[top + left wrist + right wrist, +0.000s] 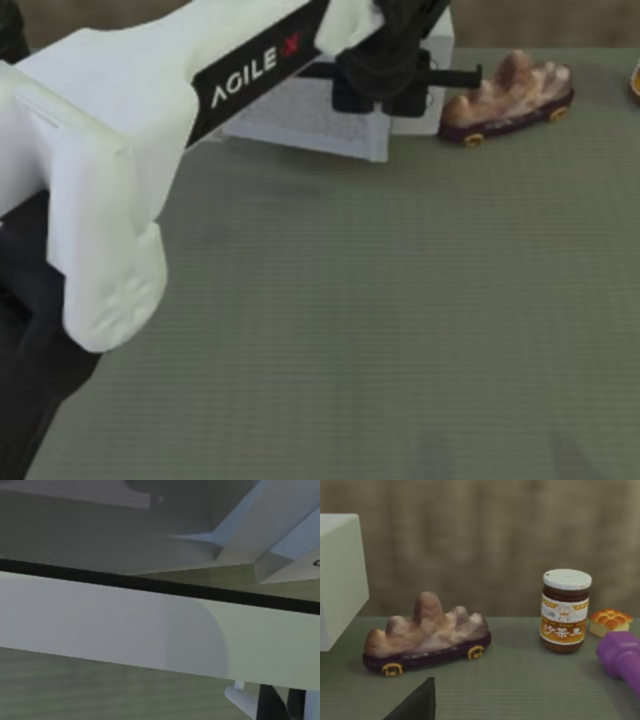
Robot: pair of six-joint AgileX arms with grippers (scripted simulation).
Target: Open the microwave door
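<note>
Left gripper [385, 75]: black, held against the microwave's front at the top centre of the table, by the door's right edge; whether it is closed or apart cannot be told.
Table [400, 330]: flat olive-green surface with a fine woven ribbing.
Left arm [110, 160]: bulky white moulded shell with a black strip lettered AGILEX, reaching from the near left to the far centre.
Microwave [435, 45]: small white box set at the table's far edge, left of the ornament; its long axis is laid left to right and its front is turned toward the near side. It is largely covered by the arm.
Microwave door [300, 120]: flat white rectangle with a grey speckled mesh window, long axis left to right. Its right edge appears to stand slightly forward of the knob strip.
Rock ornament [510, 88]: lumpy tan and pink peaks on a dark purple base with yellow feet, seen just right of the microwave.
Purple object [622, 662]: dumbbell with a faceted head and a narrower handle, cut off by the view's edge.
Jar [566, 611]: brown contents, white lid, orange label, standing upright.
Bun [610, 621]: glossy and golden, beside the jar.
Right gripper [417, 702]: seen only as a dark wedge; its state cannot be told.
</note>
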